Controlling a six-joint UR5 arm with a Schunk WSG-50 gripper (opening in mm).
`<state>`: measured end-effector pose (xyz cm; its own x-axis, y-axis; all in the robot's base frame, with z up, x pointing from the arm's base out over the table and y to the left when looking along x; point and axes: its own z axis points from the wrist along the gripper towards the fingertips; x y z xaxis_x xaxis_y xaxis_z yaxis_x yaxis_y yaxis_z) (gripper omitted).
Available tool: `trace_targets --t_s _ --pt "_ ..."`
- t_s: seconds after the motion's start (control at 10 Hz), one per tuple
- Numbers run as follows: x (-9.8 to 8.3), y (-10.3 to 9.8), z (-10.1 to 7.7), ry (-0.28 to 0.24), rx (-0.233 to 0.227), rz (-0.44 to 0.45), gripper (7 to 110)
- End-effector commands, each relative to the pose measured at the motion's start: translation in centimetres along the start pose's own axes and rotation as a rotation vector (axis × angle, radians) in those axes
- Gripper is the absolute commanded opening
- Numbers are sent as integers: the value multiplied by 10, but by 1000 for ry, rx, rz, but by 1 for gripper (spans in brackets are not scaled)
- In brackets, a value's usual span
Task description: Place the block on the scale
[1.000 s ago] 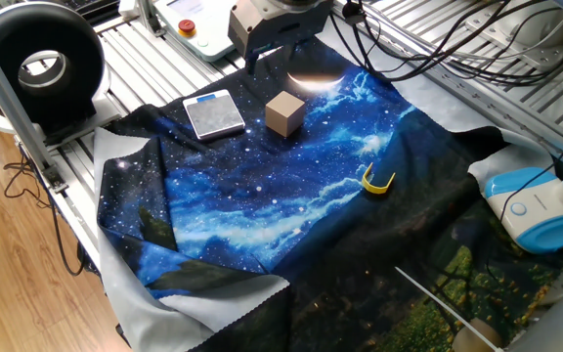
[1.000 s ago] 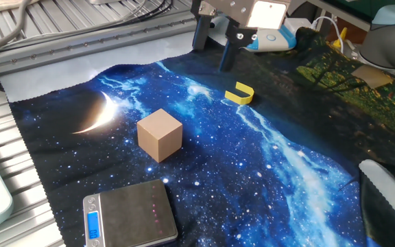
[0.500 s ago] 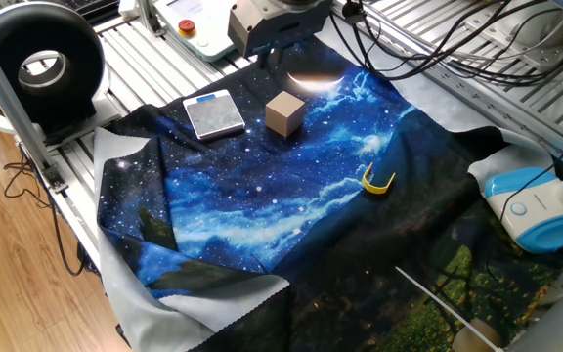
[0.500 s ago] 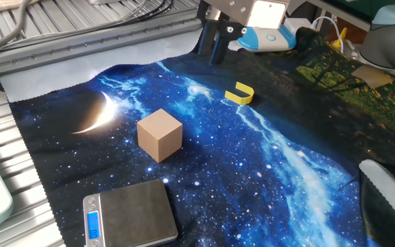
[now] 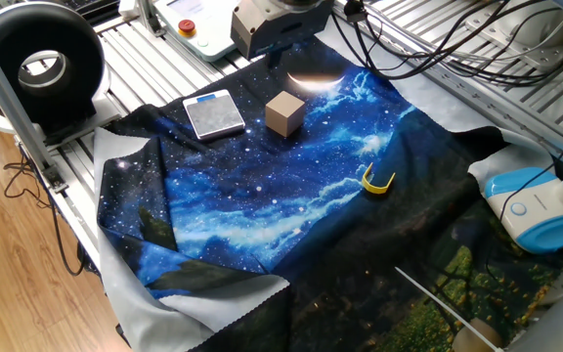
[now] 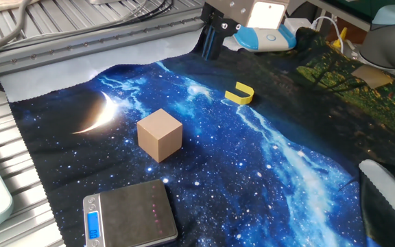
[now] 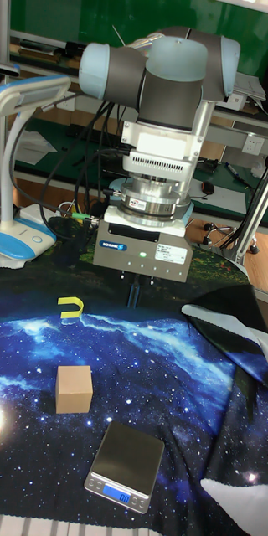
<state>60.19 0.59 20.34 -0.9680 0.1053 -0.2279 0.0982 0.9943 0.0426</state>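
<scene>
In one fixed view the gripper hangs at the far edge of the star-print cloth, its fingers mostly hidden under its grey body, so their spacing is hard to read here. The block sits on the cloth, one corner turned toward the camera; being a cube, it has no long axis. The scale lies just left of it, apart, its blue strip on the far edge. A yellow clip lies well to the right.

In the other fixed view the gripper is cut off at the top; its dark fingers stand pressed together with no gap, holding nothing. The block rests mid-cloth, with the scale nearer the camera, its near edge cropped by the frame.

In the tall fixed view the fingers show as one thin dark stub beneath the gripper body, closed. The block lies left of and beyond the scale, not touching.
</scene>
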Motion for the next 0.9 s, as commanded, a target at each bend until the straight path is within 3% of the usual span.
trace_targets --t_s 0.0,0.8 --pt "2 0 -1 9 -5 2 7" --pt "5 1 -1 19 -6 -4 7"
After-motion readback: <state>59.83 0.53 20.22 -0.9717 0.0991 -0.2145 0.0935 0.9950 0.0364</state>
